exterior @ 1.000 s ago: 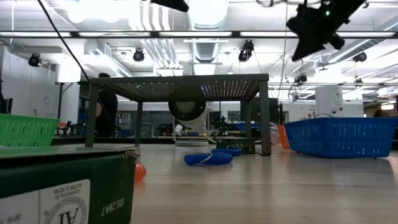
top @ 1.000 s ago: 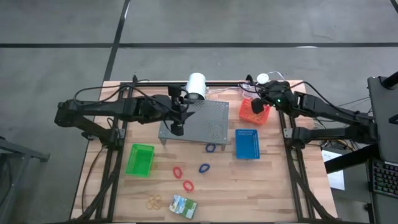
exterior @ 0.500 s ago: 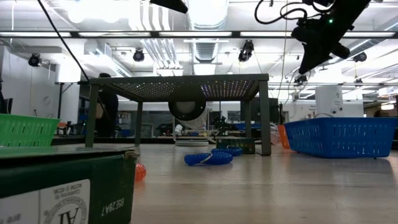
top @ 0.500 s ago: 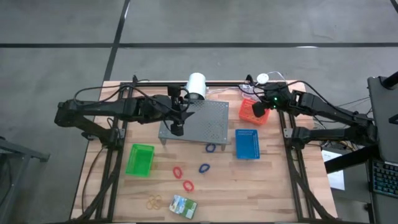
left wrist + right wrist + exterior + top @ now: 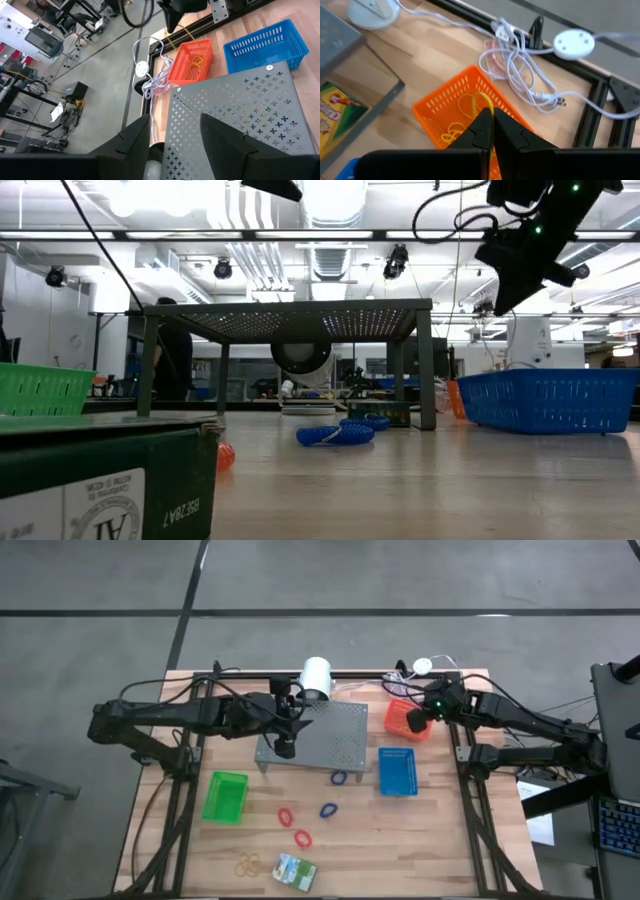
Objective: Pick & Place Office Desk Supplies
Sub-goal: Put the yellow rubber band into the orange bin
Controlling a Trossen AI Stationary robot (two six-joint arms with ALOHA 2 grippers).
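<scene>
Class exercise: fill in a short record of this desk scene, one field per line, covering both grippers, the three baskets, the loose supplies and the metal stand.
Left gripper: open, over the grey metal stand
Right gripper: shut, above the red basket
Red basket contents: thin yellow rubber bands
Blue basket: beside the stand
Green basket: left side of the table
Loose on table: red bands, blue bands, tan rubber bands, crayon box
</scene>
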